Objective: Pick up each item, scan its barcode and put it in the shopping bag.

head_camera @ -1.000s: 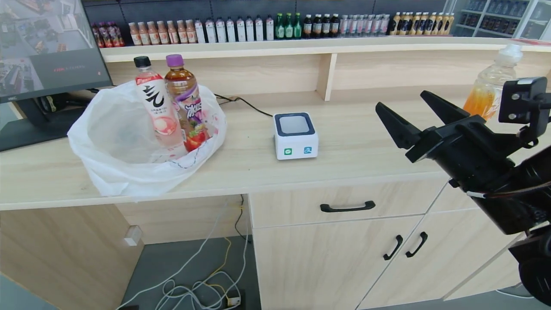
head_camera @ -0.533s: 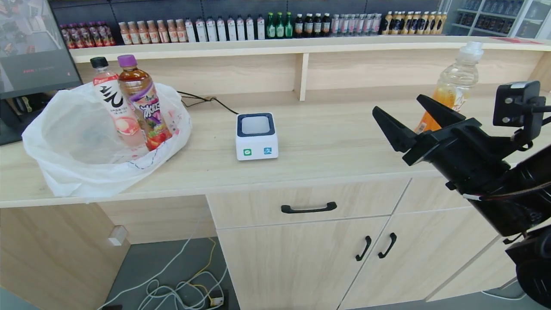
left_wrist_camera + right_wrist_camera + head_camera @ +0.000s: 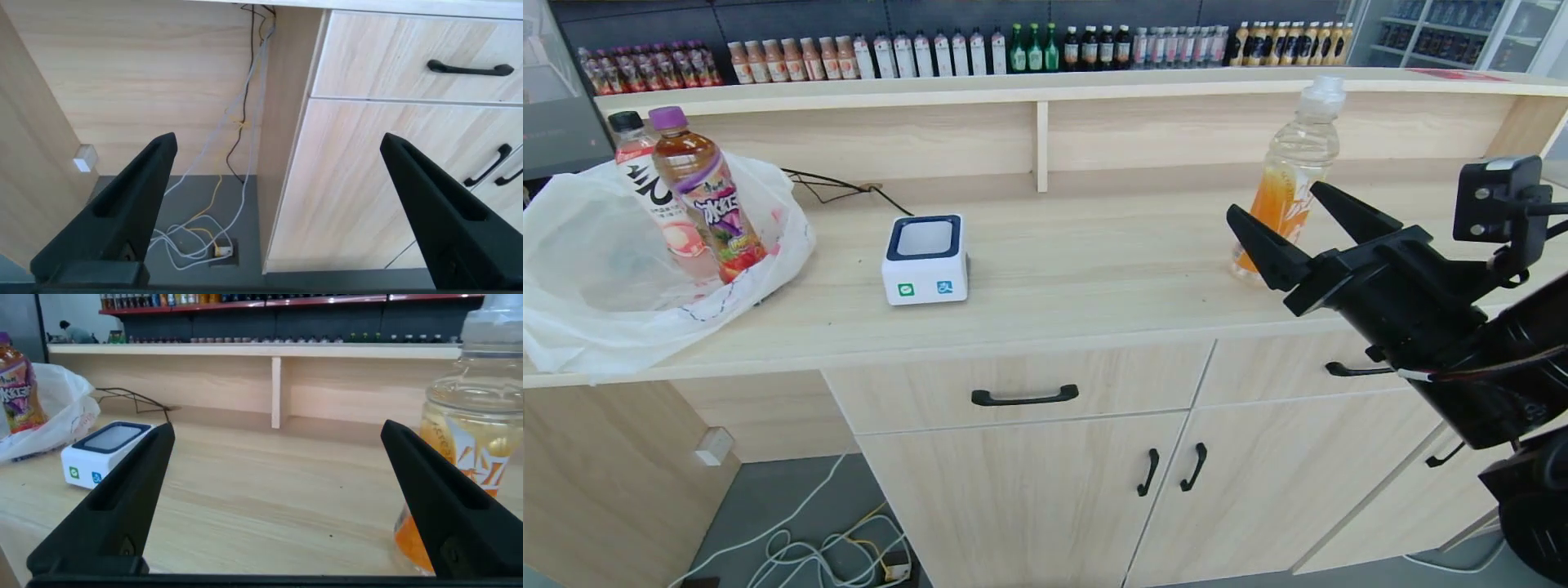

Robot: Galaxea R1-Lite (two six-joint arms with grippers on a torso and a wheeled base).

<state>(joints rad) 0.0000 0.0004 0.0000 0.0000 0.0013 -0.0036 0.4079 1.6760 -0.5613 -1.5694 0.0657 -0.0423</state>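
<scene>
A clear bottle of orange drink [image 3: 1290, 175] stands upright on the wooden counter [image 3: 1094, 269], to the right. My right gripper [image 3: 1278, 204] is open, held above the counter's front edge just in front of that bottle and not touching it. In the right wrist view the orange bottle [image 3: 470, 441] stands beyond one finger of the right gripper [image 3: 274, 457]. The white shopping bag [image 3: 596, 278] lies open at the left with a purple-capped bottle [image 3: 707, 204] and a black-capped bottle [image 3: 645, 184] standing in it. My left gripper [image 3: 274, 163] is open and low, facing the cabinet front.
A white barcode scanner [image 3: 925, 260] sits on the counter between the bag and the orange bottle; the scanner [image 3: 102, 453] also shows from the right wrist. A raised shelf [image 3: 1045, 86] runs behind the counter. Drawers with black handles [image 3: 1023, 398] are below, cables [image 3: 221, 237] on the floor.
The head camera has swung right, so the bag and scanner sit further left in the picture. The orange bottle has come fully into view, close behind the still-open right gripper.
</scene>
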